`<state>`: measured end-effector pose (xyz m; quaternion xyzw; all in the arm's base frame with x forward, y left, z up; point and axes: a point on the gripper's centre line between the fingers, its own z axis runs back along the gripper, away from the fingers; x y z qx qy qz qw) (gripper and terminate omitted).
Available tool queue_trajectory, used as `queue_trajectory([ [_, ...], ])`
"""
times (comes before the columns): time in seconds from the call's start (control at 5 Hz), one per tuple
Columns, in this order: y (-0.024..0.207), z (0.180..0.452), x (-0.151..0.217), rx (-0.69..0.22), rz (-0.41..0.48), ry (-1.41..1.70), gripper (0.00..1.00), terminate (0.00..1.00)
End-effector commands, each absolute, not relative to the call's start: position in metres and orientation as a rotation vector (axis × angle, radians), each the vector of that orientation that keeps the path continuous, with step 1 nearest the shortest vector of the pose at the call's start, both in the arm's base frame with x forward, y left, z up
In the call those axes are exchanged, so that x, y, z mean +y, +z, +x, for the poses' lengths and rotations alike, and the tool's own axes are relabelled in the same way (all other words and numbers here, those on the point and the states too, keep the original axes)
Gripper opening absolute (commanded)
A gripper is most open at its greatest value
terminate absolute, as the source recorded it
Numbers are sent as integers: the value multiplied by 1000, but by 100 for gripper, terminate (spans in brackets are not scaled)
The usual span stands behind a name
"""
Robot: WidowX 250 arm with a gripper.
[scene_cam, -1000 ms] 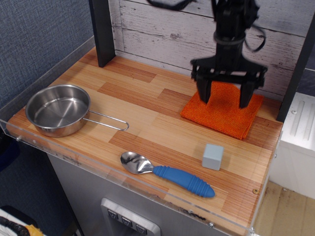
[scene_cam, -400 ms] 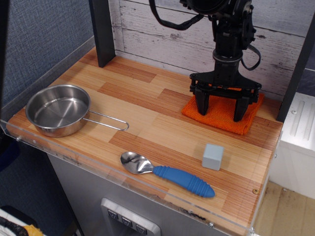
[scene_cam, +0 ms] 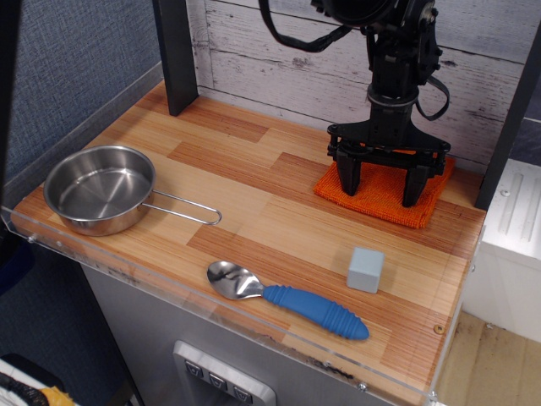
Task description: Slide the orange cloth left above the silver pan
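Note:
The orange cloth lies flat at the back right of the wooden tabletop, near the plank wall. My gripper stands upright over it with its black fingers spread wide, tips down on or just at the cloth's surface, one near each side. It is open and grips nothing. The silver pan sits at the far left front corner, its wire loop handle pointing right. Pan and cloth are far apart.
A spoon with a blue handle lies near the front edge. A small grey block sits in front of the cloth. A dark post stands at the back left. A clear plastic lip rims the front edge.
The gripper has come down onto the cloth, and the cloth's visible area shrank toward the wall. Since 0.4 s ago it has barely moved.

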<state>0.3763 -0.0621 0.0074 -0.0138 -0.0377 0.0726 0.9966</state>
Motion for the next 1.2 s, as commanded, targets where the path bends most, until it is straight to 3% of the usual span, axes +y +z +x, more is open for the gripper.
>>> queue_trajectory([
  [0.0, 23, 361, -38, -85, 7, 183, 100, 0],
  [1.0, 13, 356, 42, -79, 30, 335, 100, 0],
])
